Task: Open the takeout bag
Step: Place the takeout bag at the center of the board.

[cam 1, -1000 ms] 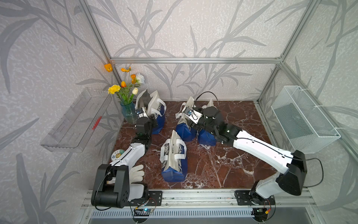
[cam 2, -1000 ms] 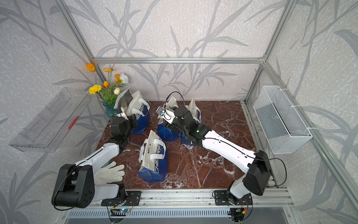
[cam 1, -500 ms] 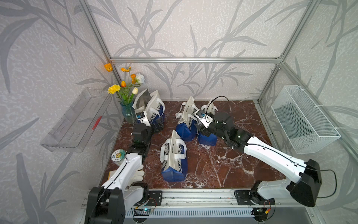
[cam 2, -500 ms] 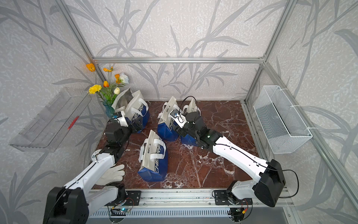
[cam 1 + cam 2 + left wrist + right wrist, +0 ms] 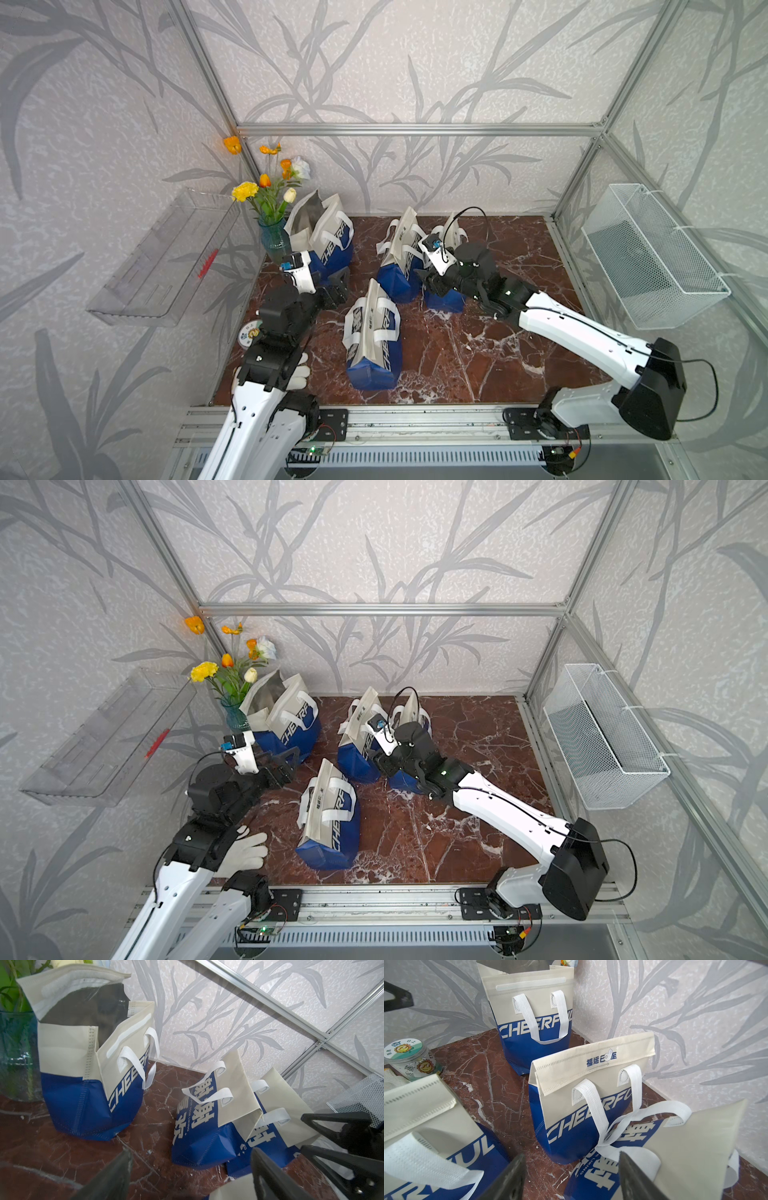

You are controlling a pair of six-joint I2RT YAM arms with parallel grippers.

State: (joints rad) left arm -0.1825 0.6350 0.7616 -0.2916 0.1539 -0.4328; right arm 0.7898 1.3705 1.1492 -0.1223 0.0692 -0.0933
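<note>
1. Since the takeout bag just beside the vase already stands with its flap up and its mouth gaping, we judge that one opening is done. The step in hand looks like the approach to a bag that is shut.
2. Our left pincer hangs near that open bag, on its side away from the vase, with jaws spread, empty and touching nothing.
3. Our right pincer is likewise spread and grips nothing. It sits low over the counter at the two shut bags farther from the vase.
4. From the right wrist, the upright closed bag stands just ahead of the jaws, its flap folded down over its front.
5. Farthest from the vase, the leaning bag lies beside one jaw, and its white handle loops across the gap. We cannot tell whether that jaw touches the fabric.
6. Well apart from the vase, a fourth bag stands shut and untouched.
7. Next, as we judge it, the right pincer must clear that stray handle, reach the folded flap's free edge, pinch it and peel it upward. The left pincer would do well to steady the body, since so light a bag may tip or slide.
</note>
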